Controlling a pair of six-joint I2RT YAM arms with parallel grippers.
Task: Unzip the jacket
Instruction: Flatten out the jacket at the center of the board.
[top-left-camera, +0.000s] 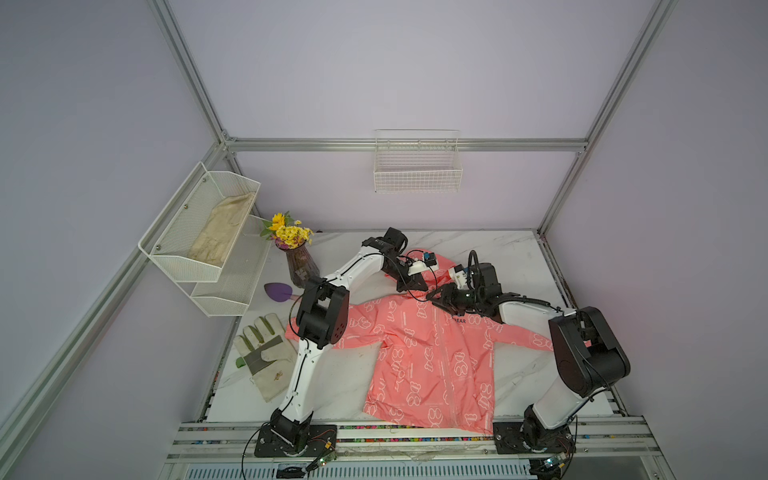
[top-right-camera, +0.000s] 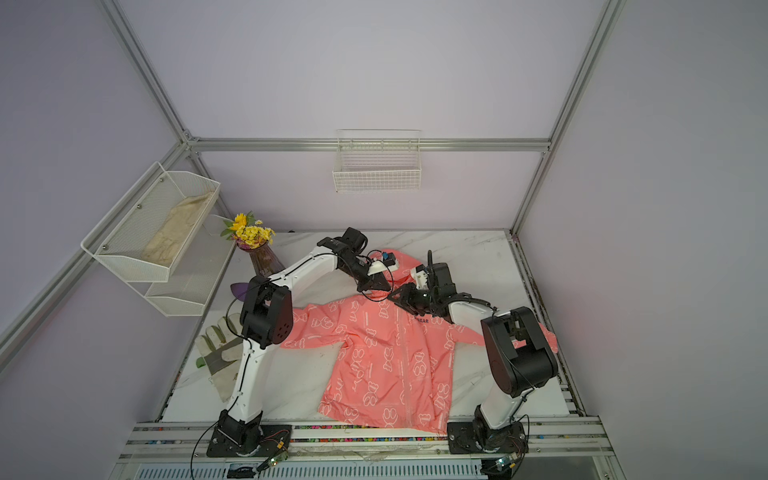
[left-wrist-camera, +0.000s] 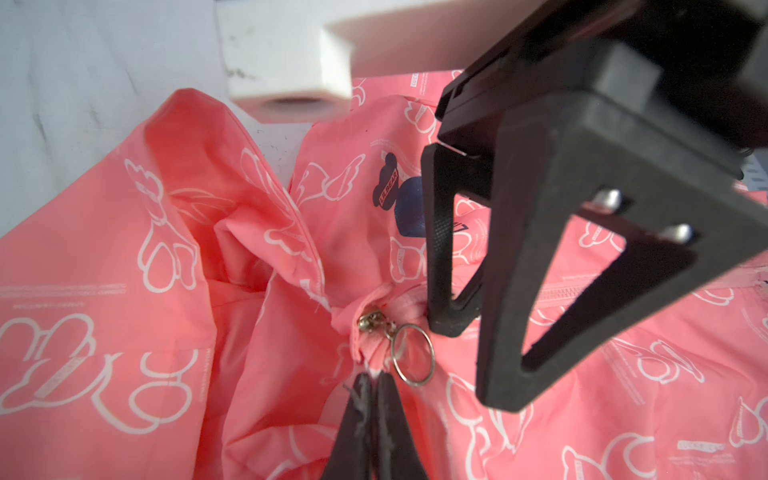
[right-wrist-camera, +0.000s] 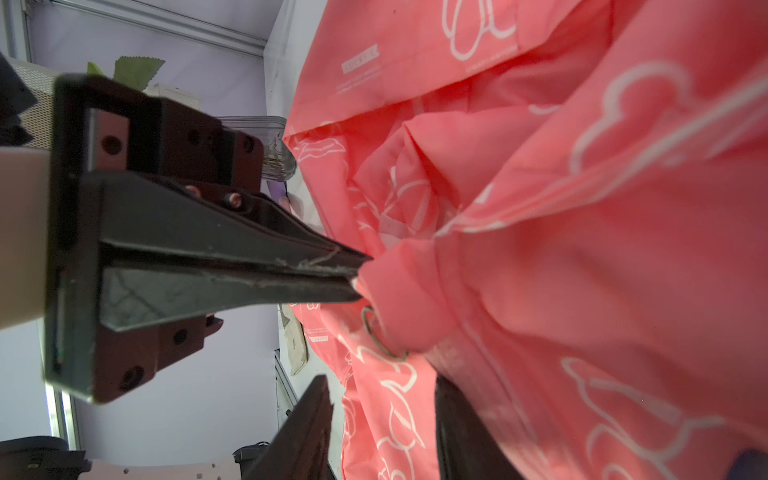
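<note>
The coral-pink jacket (top-left-camera: 432, 365) (top-right-camera: 390, 365) lies flat on the marble table, front up and zipped, its hood toward the back wall. At the collar, my left gripper (left-wrist-camera: 372, 376) (top-left-camera: 419, 286) is shut on a pinch of jacket fabric just beside the zipper slider (left-wrist-camera: 368, 322). A metal ring pull (left-wrist-camera: 411, 353) (right-wrist-camera: 382, 336) hangs from the slider. My right gripper (right-wrist-camera: 382, 386) (top-left-camera: 434, 297) stands open right by the ring. One of its fingers (left-wrist-camera: 449, 320) rests on the zipper line and nothing lies between its jaws. The navy bear logo (left-wrist-camera: 388, 187) shows beyond it.
A beige work glove (top-left-camera: 266, 353) lies left of the jacket's sleeve. A vase of yellow flowers (top-left-camera: 301, 266) and a purple trowel (top-left-camera: 278, 291) stand behind the left arm. A white mesh shelf (top-left-camera: 208, 232) is on the left wall, a wire basket (top-left-camera: 417, 166) on the back wall.
</note>
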